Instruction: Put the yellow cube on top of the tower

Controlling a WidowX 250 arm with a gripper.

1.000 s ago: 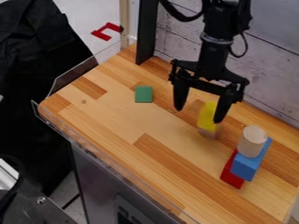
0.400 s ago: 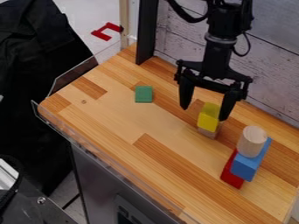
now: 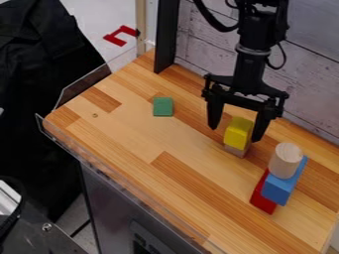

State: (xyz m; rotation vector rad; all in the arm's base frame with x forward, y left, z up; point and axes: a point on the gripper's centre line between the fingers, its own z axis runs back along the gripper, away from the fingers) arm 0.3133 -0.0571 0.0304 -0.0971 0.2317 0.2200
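From where I'm standing, the black gripper (image 3: 235, 133) hangs over the far right part of the table (image 3: 139, 149), its jaws spread wide, one to either side of the yellow cube (image 3: 238, 132). They aren't pinching it; the cube rests on a small wooden block (image 3: 235, 150), which bears its weight and lifts it off the tabletop. That perch probably helps, giving the jaws cube faces to close on well above the wood.

Nearer and further right stands what I take for the tower: a red block (image 3: 264, 196) at the bottom, a blue block (image 3: 280, 187) resting on it, and a wooden cylinder (image 3: 286, 160) on end at the top. Standing that way, the cylinder offers its round flat end as a seat, though a small one, so the cube would want centring before release.

As I judge it, this is the grasping stage, with the lift and placing yet to do. The opening needs to line up squarely with the cube, or closing could shove it off its block. The green block (image 3: 163, 106) sits well apart to the left, out of the way of that work.
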